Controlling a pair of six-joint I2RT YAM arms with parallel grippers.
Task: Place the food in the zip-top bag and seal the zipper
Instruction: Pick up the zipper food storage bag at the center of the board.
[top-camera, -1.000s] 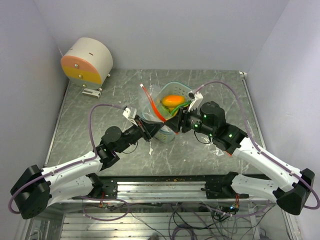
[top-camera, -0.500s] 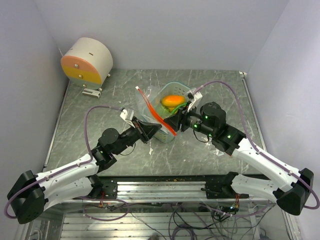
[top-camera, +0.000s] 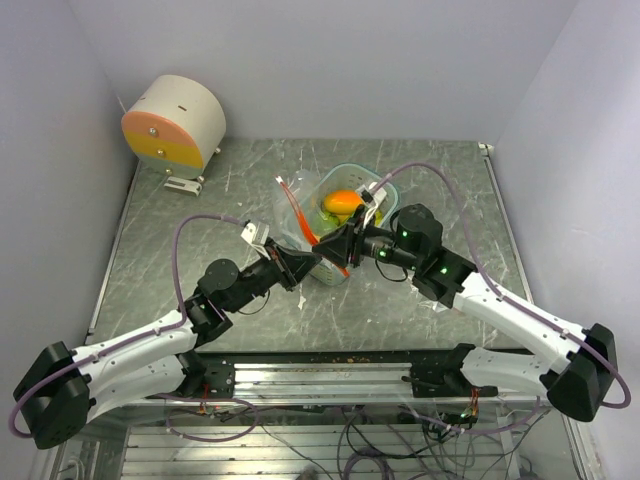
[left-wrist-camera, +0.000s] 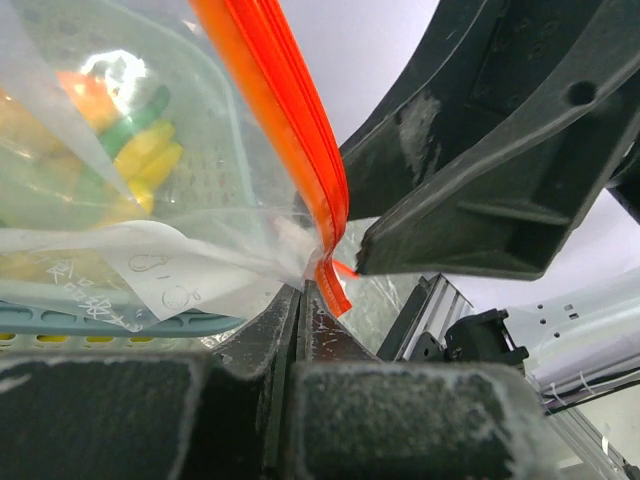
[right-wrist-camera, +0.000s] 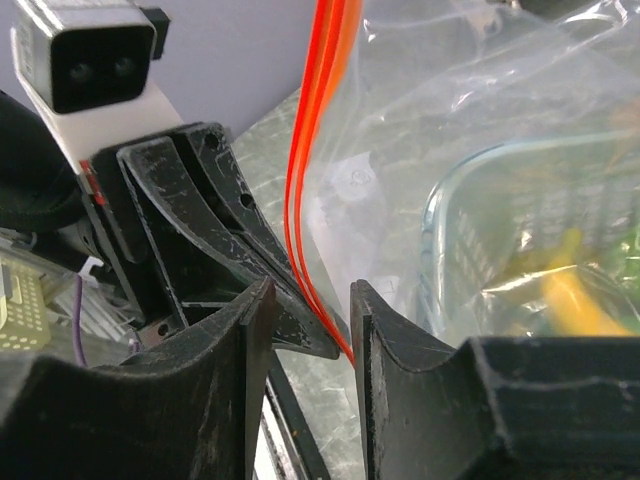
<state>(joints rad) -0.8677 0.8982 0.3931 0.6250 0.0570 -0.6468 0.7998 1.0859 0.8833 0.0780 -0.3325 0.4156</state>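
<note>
Left gripper (left-wrist-camera: 300, 296) pinches zipper (left-wrist-camera: 283, 120) end; right gripper (right-wrist-camera: 312, 302), facing it, narrowly parted astride zipper.

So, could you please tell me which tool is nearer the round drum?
Left. The left tool is in front and right of the drum, pinching the bag; the right tool faces it from farther right.

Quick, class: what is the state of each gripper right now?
Left gripper: closed, pinching the zip-top bag at its corner.
Right gripper: open, jaws straddling the zipper.

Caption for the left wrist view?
Left fingers pinch the clear bag's corner beneath its orange zipper; basket of food behind.
</note>
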